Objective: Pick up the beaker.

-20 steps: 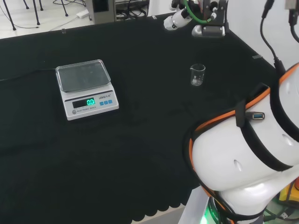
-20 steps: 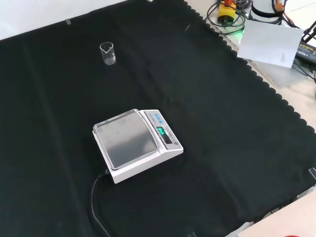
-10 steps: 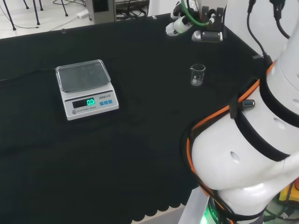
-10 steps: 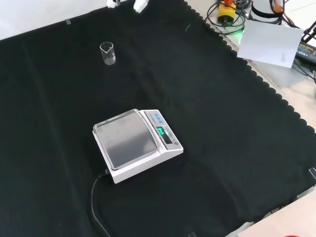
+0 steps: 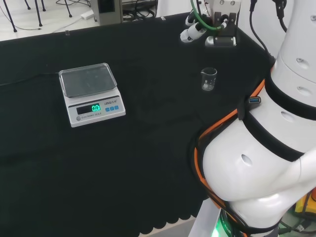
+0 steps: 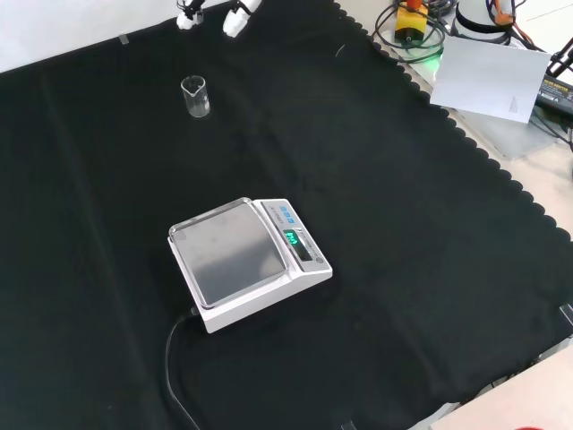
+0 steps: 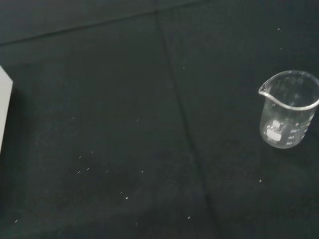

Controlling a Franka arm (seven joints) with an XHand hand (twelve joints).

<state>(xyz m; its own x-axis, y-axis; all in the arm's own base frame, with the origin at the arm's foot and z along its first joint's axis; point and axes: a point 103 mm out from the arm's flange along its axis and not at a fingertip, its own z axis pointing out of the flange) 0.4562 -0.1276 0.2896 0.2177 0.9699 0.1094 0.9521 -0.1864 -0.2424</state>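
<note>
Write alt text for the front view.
A small clear beaker stands upright and empty on black cloth near the view's top left, with the fingertips of the robot hand entering from the top edge just beyond it, not touching it. A white digital scale sits nearer the middle, nothing on its pan.

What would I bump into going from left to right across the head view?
Scale → hand → beaker → the arm's big white links.

beaker (image 6: 195, 97) bare cloth (image 6: 376, 179) all round; scale (image 6: 246, 262) well apart
</note>
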